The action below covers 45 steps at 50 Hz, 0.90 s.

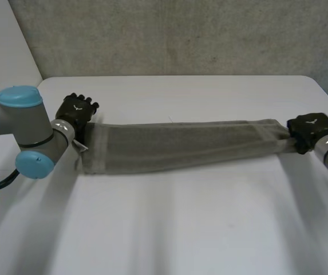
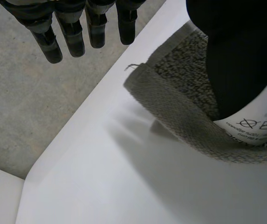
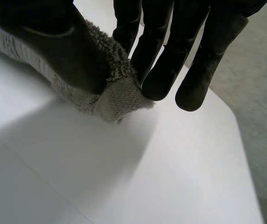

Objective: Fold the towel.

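Fingers of right hand pinch towel end (against thumb) on white table; left hand fingers straight.

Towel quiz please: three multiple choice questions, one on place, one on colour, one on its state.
1. Where does the right hand grip the towel? A its middle; B one end; C nowhere.
2. Towel's colour? A red; B grey; C blue.
3. How does it lie? A balled up; B folded square; C stretched long between the hands.
Answers: 1 B, thumb and fingers pinch its end. 2 B, grey in every view. 3 C, one strip from left hand to right.
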Each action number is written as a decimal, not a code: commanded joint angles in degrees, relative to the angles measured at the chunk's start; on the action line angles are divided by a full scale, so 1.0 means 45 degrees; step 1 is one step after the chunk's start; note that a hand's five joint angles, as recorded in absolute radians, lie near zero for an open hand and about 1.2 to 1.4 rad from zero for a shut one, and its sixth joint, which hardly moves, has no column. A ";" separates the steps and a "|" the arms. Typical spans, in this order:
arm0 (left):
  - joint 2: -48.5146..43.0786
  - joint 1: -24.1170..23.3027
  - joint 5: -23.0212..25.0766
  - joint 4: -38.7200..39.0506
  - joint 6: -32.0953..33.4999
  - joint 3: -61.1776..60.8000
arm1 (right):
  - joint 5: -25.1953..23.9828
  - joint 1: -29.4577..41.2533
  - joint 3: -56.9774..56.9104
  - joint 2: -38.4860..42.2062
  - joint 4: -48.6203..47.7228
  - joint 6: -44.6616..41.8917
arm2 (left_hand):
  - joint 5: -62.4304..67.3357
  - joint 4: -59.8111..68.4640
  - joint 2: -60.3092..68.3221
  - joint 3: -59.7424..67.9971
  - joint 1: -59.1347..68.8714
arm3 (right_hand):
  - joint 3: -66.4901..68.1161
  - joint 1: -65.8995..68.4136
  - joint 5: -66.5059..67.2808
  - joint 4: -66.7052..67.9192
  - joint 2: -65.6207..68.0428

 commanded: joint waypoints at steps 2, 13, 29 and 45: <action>-0.0013 0.0088 0.0001 -0.0001 -0.0006 -0.0021 | -0.0035 -0.1321 0.0060 -0.0345 0.0299 -0.0781 | -0.0260 0.0120 0.0119 0.0107 0.0065 | 0.0956 0.1016 0.0906 0.0798 0.0955; -0.0013 -0.0205 0.0040 -0.0021 -0.0065 -0.0040 | -0.0113 -0.1890 0.0352 -0.0481 0.0709 -0.1643 | -0.0260 0.0120 0.0119 0.0107 0.0065 | 0.0956 0.1016 0.0906 0.0798 0.0955; 0.0825 -0.0811 0.0958 -0.0372 -0.1313 -0.0235 | -0.0172 -0.1871 0.0841 -0.0931 0.0710 -0.1623 | -0.0260 0.0120 0.0119 0.0107 0.0065 | 0.0956 0.1016 0.0906 0.0798 0.0955; 0.3929 -0.0108 0.1016 -0.0548 -0.2641 -0.2031 | -0.0035 -0.1558 -0.0897 -0.2396 0.0710 -0.3127 | -0.0260 0.0120 0.0119 0.0107 0.0065 | 0.0956 0.1016 0.0906 0.0798 0.0955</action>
